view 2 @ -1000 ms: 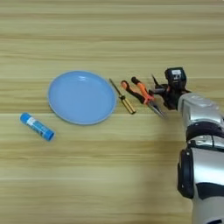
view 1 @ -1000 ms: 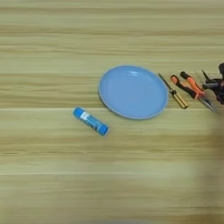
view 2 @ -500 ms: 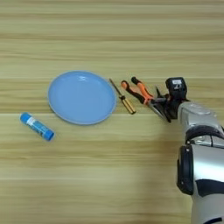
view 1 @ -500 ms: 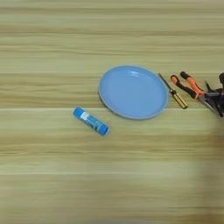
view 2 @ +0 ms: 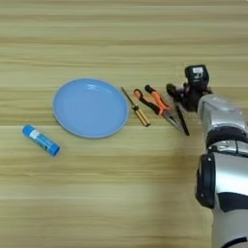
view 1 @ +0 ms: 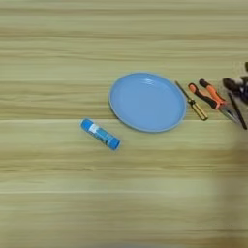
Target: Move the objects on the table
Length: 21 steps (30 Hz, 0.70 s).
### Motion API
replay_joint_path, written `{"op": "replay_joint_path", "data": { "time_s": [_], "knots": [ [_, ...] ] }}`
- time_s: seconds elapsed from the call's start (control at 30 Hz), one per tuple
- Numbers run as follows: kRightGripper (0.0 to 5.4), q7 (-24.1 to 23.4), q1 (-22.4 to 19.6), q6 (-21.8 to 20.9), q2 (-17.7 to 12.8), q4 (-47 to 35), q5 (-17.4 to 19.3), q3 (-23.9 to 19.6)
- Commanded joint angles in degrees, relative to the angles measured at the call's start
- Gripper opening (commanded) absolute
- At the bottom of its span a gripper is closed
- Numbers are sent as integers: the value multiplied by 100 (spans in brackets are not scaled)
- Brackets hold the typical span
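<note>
Count on table [view 1: 58,203], one surface:

- plate [view 1: 147,101], round, light blue: 1
- glue stick [view 1: 100,134], blue with white label: 1
- screwdriver [view 2: 136,108], yellow-and-black handle: 1
- pliers [view 2: 158,104], orange handles: 1 pair
- black stick [view 2: 182,120], thin: 1
- robot arm [view 2: 220,145], silver: 1, carrying 1 gripper [view 2: 180,93]

Loose items total: 5. Tools: 3, grouped right of the plate.

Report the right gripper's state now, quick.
Right gripper: cannot be told whether open or shut; it sits by the orange-handled pliers and thin black stick, with no clear hold on either.
</note>
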Motion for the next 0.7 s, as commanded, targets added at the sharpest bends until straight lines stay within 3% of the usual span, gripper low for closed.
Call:
{"op": "replay_joint_path", "data": {
  "time_s": [0.03,0.17,0.27,0.7],
  "knots": [
    [322,200,-320,-85,-195,-1306,288,-91],
    [360,625,216,155,28,-2809,543,21],
    [387,863,511,394,146,-3505,663,80],
    [519,1255,1236,1372,504,-5454,885,430]
  ]
}}
